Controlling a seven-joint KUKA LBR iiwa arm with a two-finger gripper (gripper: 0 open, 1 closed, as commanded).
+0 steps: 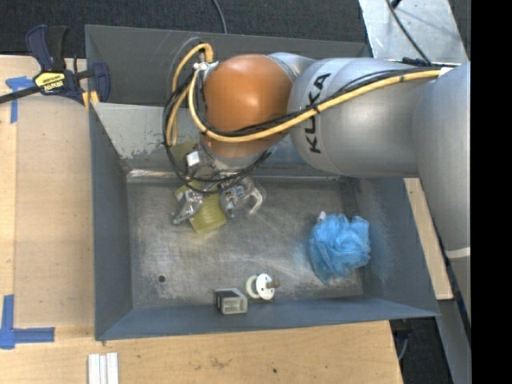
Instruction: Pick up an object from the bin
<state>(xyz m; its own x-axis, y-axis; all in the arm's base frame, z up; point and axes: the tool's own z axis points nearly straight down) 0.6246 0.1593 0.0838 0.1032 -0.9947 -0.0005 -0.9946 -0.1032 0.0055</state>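
**Jaws spread about a yellow-green piece at the back of the bin**

I reach in from the right, and my orange wrist cover point(244, 94) hangs above the back left part of the bin point(112, 238). Below it my jaws stand spread, low over the grey floor and near the back wall. A small pale yellow-green piece point(208, 219) lies between the two tips, a little toward the front. I cannot tell whether either tip touches it. Well apart, on the right side of the floor, sits a blue mesh bath puff point(340, 246). Near the front wall lies a small white round part point(261, 286) and, just beside it on its left, a small dark block point(230, 301).
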